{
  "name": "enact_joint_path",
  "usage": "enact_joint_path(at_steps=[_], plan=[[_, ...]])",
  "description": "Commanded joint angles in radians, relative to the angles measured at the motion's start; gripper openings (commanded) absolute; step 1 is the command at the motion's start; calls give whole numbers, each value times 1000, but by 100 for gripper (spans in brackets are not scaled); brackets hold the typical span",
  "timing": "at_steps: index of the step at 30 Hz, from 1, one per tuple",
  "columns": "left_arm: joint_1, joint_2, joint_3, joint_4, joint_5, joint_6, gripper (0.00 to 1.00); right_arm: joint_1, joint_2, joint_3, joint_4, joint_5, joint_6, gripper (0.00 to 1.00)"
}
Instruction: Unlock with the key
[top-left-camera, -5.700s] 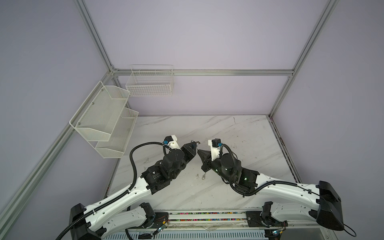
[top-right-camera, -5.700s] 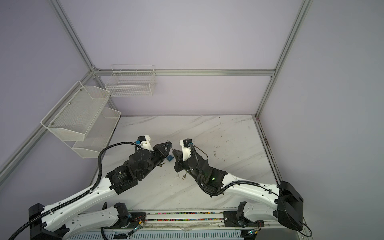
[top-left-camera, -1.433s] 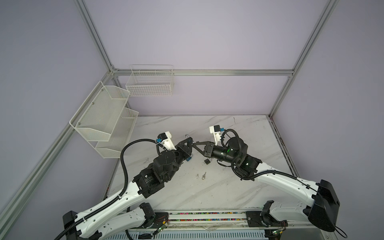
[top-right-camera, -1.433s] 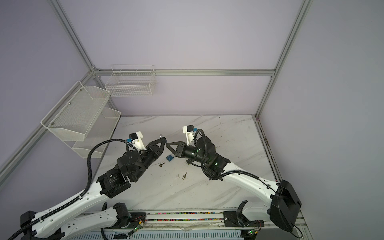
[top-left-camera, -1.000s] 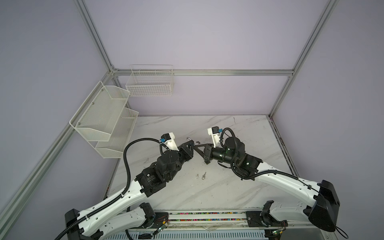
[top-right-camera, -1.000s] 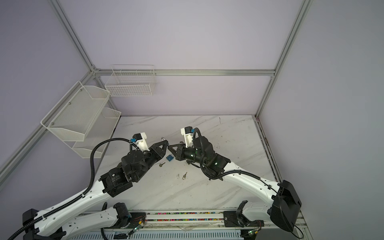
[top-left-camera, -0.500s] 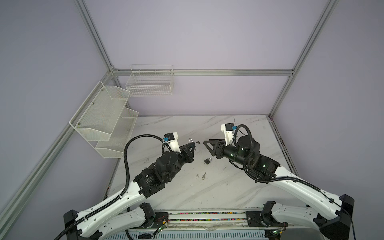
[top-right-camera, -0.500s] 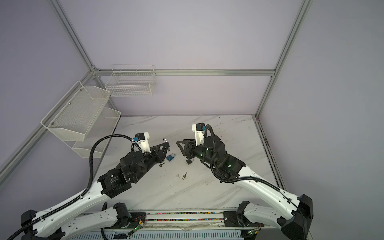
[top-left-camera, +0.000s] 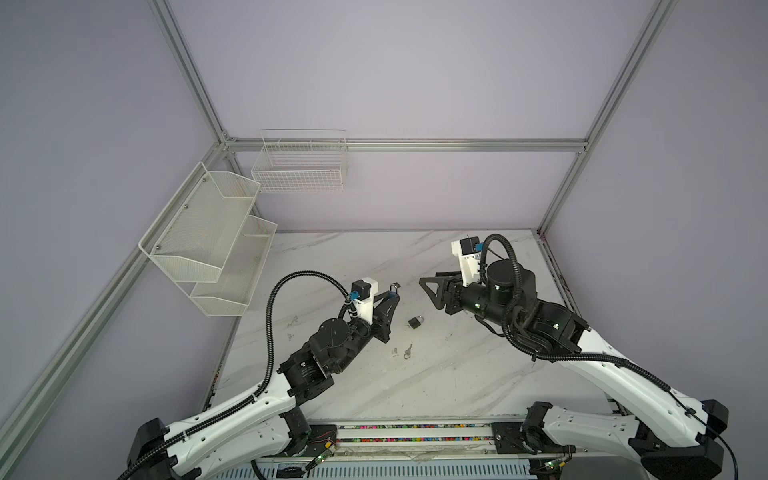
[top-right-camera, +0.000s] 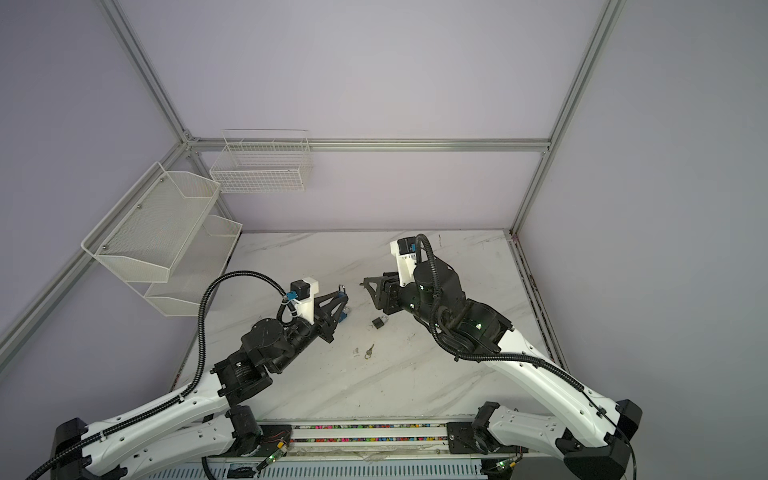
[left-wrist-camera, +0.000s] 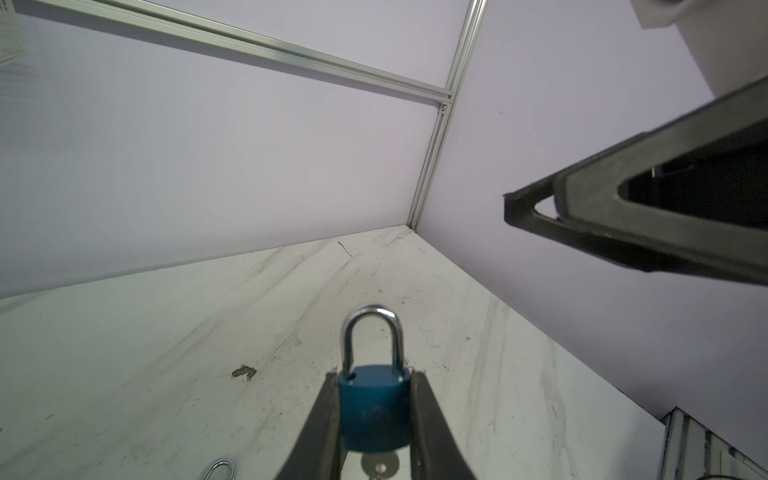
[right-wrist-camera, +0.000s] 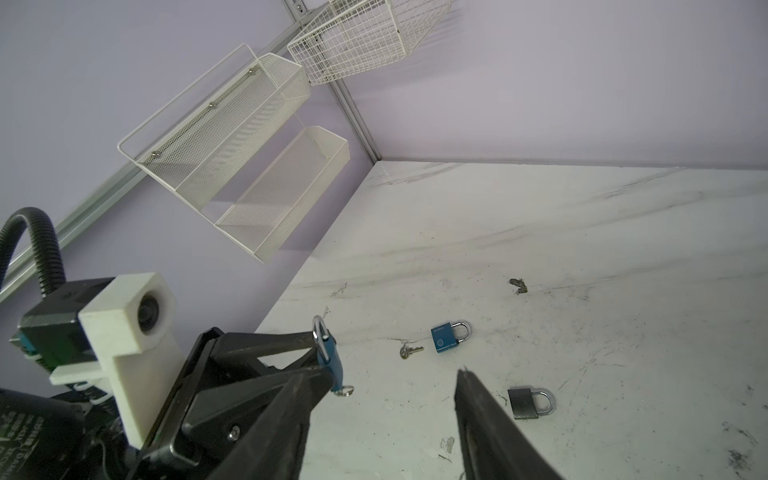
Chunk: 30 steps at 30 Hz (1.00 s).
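Left gripper clamps blue padlock; wrist views reveal its key.

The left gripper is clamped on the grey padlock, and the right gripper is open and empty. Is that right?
Not quite. The left wrist view shows the left gripper clamped on a blue padlock; the grey padlock lies loose on the table. The right gripper is open and empty, as stated.
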Motion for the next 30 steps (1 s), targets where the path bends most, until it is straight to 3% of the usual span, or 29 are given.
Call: enact_joint_path(at_steps=[1,14,30], plan=[[-1,25,-63,180,61,139,0,0,27,51,-133,28,-32,60],[-2,143,-99,331,150,227,0,34,117,190,-323,68,17,63],[-2,147,-112,336,157,226,0,93,333,381,-485,220,0,65]])
